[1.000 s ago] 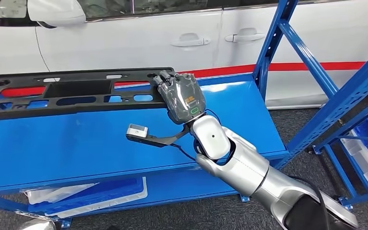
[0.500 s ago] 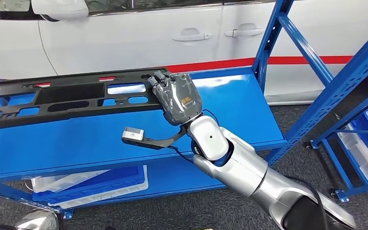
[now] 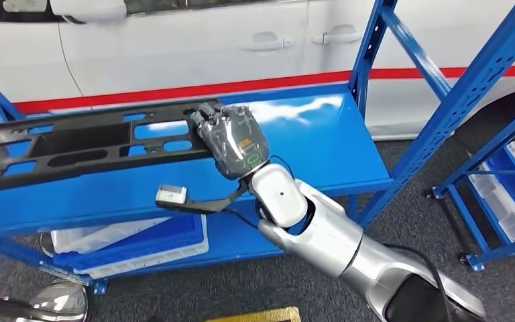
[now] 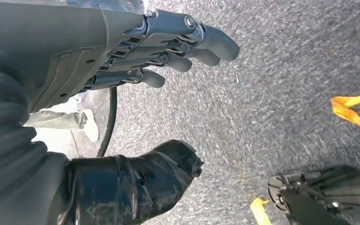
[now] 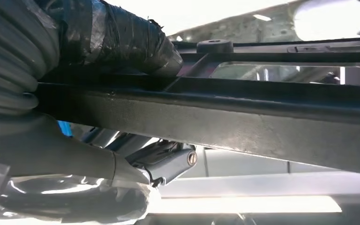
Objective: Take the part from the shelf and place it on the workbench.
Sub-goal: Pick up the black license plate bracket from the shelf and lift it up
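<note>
Right hand on the part at the shelf.
The right hand (image 3: 231,139) gripped the long black part (image 3: 87,142) above the blue shelf (image 3: 322,141); left hand (image 4: 136,84) hung with fingers spread, holding nothing.

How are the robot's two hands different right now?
The right hand grips the long black part above the blue shelf; the left hand holds nothing. The right hand's fingers wrap around the part's edge, while the left hand's fingers are spread apart. The right hand reaches forward; the left hand hangs over grey floor. Both are dark grey.
</note>
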